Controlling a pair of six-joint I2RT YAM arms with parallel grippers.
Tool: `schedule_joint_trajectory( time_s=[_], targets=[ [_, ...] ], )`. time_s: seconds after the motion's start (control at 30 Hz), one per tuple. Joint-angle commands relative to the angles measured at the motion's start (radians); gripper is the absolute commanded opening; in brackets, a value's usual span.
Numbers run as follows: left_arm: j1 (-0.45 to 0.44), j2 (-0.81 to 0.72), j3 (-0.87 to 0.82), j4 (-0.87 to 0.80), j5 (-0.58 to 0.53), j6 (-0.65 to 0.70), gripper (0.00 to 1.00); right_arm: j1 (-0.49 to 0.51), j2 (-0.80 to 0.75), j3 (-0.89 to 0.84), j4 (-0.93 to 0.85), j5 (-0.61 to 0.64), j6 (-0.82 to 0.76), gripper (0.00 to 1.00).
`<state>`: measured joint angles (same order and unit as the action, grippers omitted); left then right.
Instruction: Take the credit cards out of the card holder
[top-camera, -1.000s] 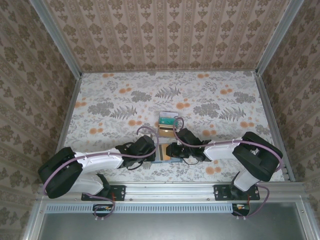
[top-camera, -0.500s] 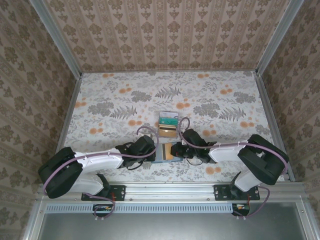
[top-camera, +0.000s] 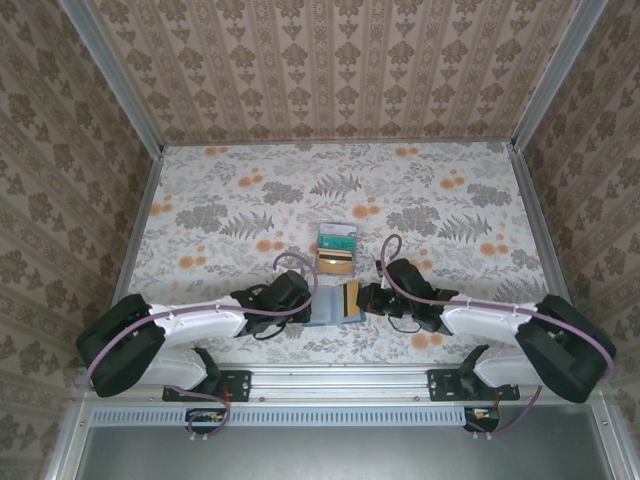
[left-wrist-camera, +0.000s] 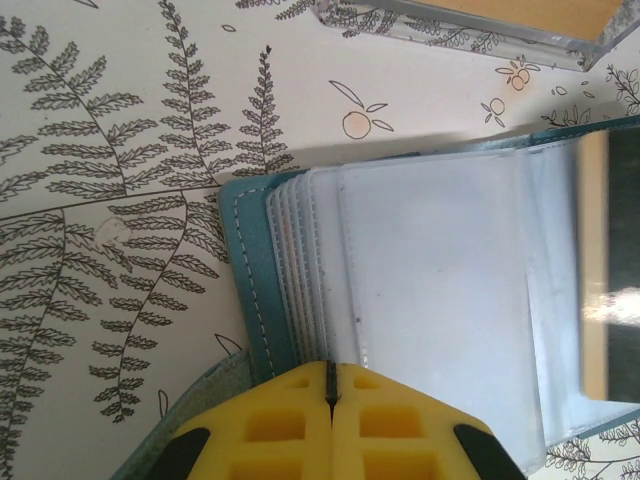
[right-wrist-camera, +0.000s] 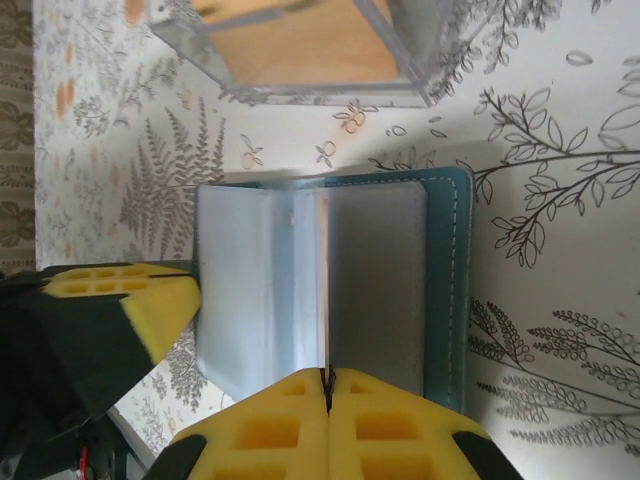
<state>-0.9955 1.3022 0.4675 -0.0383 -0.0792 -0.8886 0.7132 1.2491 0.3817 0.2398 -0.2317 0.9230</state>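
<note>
Count log | card holder (right-wrist-camera: 400, 290): 1 | teal card (top-camera: 337, 240): 1 | tan striped card (top-camera: 335, 263): 2 | clear tray (right-wrist-camera: 330, 95): 1 | clear sleeves (left-wrist-camera: 430, 300) in holder: several, too tightly stacked to count | arm (top-camera: 200, 322): 2 | left tool (left-wrist-camera: 330, 385): 1 | right tool (right-wrist-camera: 327, 390): 1 | desk (top-camera: 450, 200): 1

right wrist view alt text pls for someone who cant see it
An open teal card holder lies on the fern-print table, clear sleeves left, grey panel right, the right gripper shut on an edge-on card at its crease. The left gripper sits at the holder's left edge; a clear tray with a tan card lies beyond.
</note>
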Motion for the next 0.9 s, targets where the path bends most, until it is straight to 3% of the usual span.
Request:
schedule_joint_trajectory(
  time_s=[0.0,0.3,0.43,0.7,0.87],
  targets=[
    [-0.007,-0.009,0.005,-0.086,-0.011,0.022,0.00,-0.006,-0.094,0.013,-0.145,0.045,-0.055,0.06],
    [-0.005,-0.105,0.014,-0.132,-0.034,0.043,0.02,-0.008,-0.264,0.175,-0.465,0.127,-0.243,0.02],
    [0.002,-0.185,0.011,-0.160,-0.044,0.062,0.30,-0.008,-0.260,0.264,-0.525,0.130,-0.375,0.00],
    [0.027,-0.428,-0.046,-0.230,-0.077,0.094,0.99,0.003,-0.138,0.482,-0.607,0.128,-0.841,0.00],
    [0.060,-0.579,-0.078,-0.290,-0.083,0.111,1.00,0.005,-0.014,0.646,-0.729,0.096,-1.103,0.00]
  ],
)
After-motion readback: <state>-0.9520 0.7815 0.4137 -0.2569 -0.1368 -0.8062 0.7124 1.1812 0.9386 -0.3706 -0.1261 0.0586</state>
